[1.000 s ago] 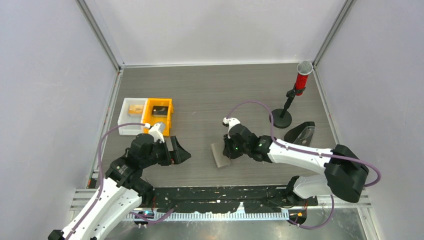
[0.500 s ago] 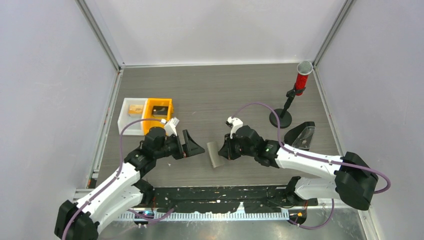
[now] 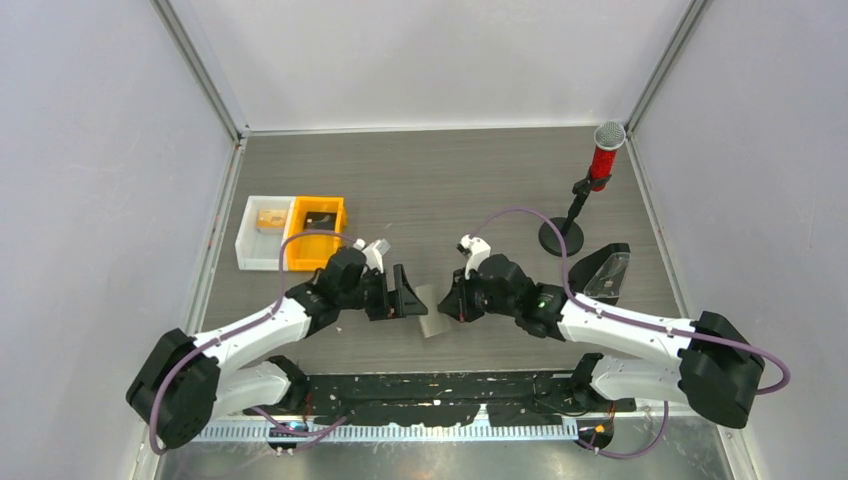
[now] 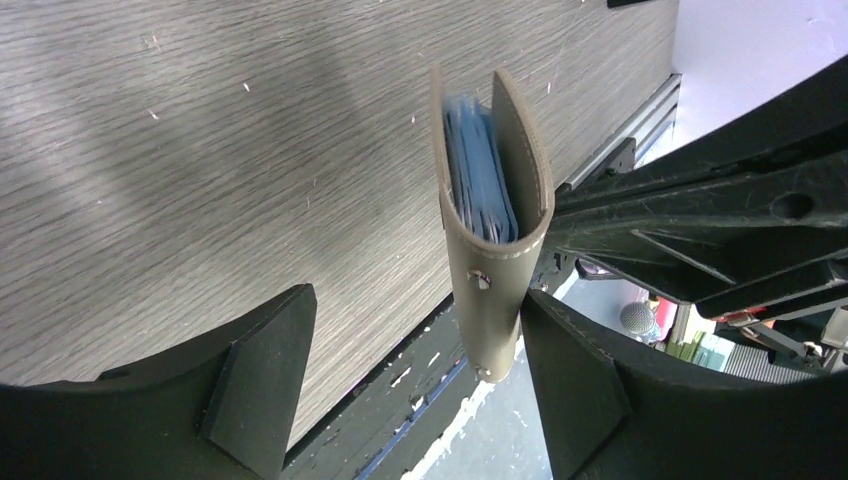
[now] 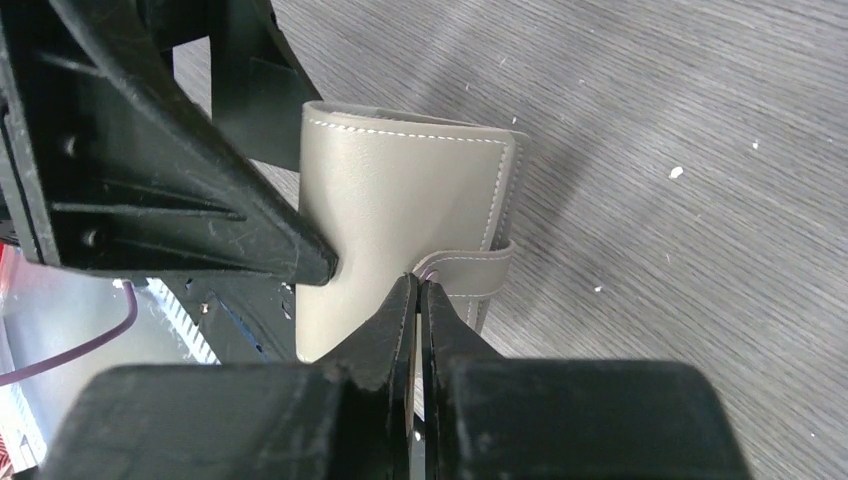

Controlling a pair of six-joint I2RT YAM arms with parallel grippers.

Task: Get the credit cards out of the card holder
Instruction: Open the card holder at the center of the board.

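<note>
The card holder (image 3: 433,318) stands on edge near the front middle of the bench (image 3: 450,180), between the two arms, folded almost shut with its grey panels bowed slightly apart. In the left wrist view the light blue credit cards (image 4: 478,180) sit inside the fold, their edges blurred, so their number cannot be told. The right tool (image 5: 420,282) is clenched on the holder, its fingertips pinched together at the snap strap that wraps over one panel. The left tool (image 4: 415,300) is released, with its fingers spread wide on either side of the holder's spine; one finger (image 4: 585,400) lies just beside the holder, the other (image 4: 265,370) well clear of it. The right tool's black frame crowds the space behind the holder. Whether the holder's lower edge touches the bench cannot be made out. Further off, a white bin (image 3: 262,232) and an orange bin (image 3: 318,232) sit side by side at the left. A red microphone (image 3: 603,160) on a black stand and a black wedge-shaped stand (image 3: 600,268) sit at the right.
</note>
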